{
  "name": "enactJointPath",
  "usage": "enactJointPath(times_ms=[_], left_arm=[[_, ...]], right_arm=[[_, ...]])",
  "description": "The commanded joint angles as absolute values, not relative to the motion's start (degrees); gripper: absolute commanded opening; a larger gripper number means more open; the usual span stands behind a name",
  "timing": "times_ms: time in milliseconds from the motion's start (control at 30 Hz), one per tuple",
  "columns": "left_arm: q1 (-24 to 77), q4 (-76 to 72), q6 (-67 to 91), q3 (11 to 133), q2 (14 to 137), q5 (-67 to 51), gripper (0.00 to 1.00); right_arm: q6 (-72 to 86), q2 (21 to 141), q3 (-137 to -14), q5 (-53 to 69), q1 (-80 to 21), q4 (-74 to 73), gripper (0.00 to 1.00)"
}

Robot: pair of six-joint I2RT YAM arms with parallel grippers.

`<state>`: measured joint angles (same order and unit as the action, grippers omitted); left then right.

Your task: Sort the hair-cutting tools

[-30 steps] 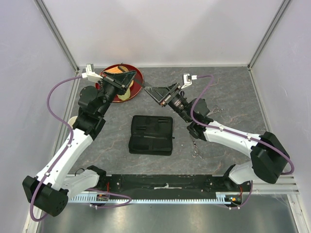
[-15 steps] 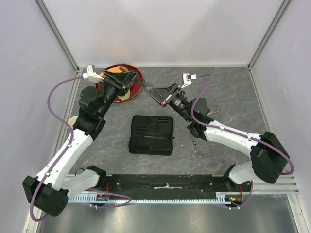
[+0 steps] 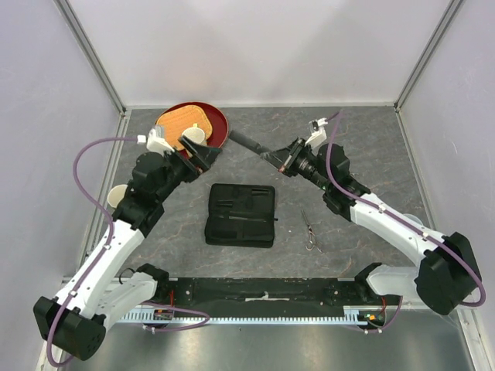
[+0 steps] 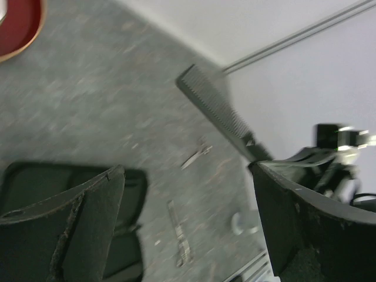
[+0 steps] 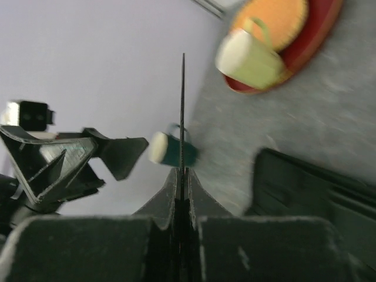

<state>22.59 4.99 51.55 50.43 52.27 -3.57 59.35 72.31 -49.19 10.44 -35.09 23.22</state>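
Observation:
A slim black comb (image 3: 246, 142) hangs in the air behind the black case, and my right gripper (image 3: 280, 158) is shut on its right end. The right wrist view shows that comb (image 5: 183, 111) edge-on, clamped between the shut fingers of the right gripper (image 5: 182, 176). My left gripper (image 3: 203, 151) stands open and holds nothing, a little left of the comb's free end. In the left wrist view the comb (image 4: 215, 107) lies beyond the wide-apart left gripper (image 4: 188, 205). One pair of silver scissors (image 3: 311, 232) lies on the table right of the case. The left wrist view shows blurred scissors (image 4: 197, 157) and a second pair (image 4: 179, 234).
A black zip case (image 3: 241, 214) lies at the table's middle. At the back left is a red tray (image 3: 219, 122) with an orange board and a pale cup (image 5: 251, 59). Another cup (image 3: 116, 197) stands by the left wall.
My left gripper has opened, let go of the comb and drawn back toward me from over the tray. The right gripper has shut on the comb and carried it to the right.

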Motion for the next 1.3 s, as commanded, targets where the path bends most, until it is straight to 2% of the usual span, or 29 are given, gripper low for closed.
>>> enactJointPath(times_ms=[0,333,533,700,867,1267], left_arm=[[22.0,12.2,45.1,43.3,52.3,-4.9,0.94],[21.9,14.4,43.3,38.9,63.0,-5.4,0.88],[21.9,13.3,44.0,37.1,67.1,-4.1,0.85],[21.9,12.8,43.3,38.0,70.6,-4.7,0.81],[21.9,11.7,44.0,35.5,71.8,-5.1,0.72],[21.9,7.6,46.3,29.4,69.8,-3.3,0.69]], right_arm=[[43.9,70.5,-47.7,14.8,-34.4,1.1,0.0],[41.1,66.5,-37.4,18.6,-34.4,-5.1,0.0],[40.7,71.4,-35.2,23.6,-33.3,-5.8,0.0],[41.3,70.5,-34.2,24.7,-32.6,-4.9,0.0],[41.3,71.7,-33.8,27.0,-31.4,-7.0,0.0],[42.5,69.9,-32.7,28.5,-30.7,-9.4,0.0]])
